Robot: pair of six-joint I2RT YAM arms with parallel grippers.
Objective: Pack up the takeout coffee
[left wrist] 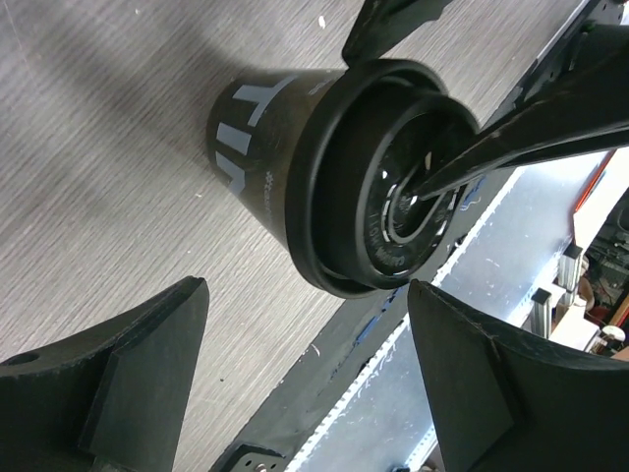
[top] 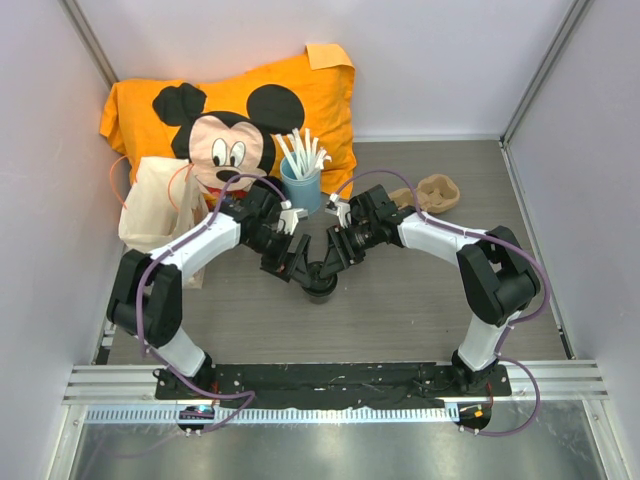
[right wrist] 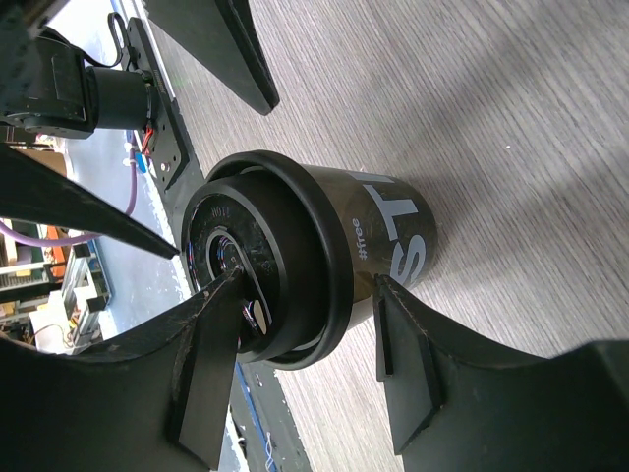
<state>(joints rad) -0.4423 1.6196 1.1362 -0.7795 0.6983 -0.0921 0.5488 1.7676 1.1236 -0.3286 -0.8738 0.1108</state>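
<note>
At the middle of the bench point(top: 410, 310), top view: the coffee cup point(top: 319, 284) stands upright, well apart from the cloth bag point(top: 150, 210) at far left. Left wrist view: my left pincer point(left wrist: 307, 295) is released; the cup sits just ahead of it. Right wrist view: my right pincer point(right wrist: 310, 285) is spread, one finger across the lid point(right wrist: 260, 265), one beside the cup wall, grasping nothing. Packing appears unstarted: grasp, carry and insertion remain.

arms point(top: 205, 243) — white links, black joints | purple cables point(top: 380, 173) | fingers point(left wrist: 138, 383) — black wedges
</note>
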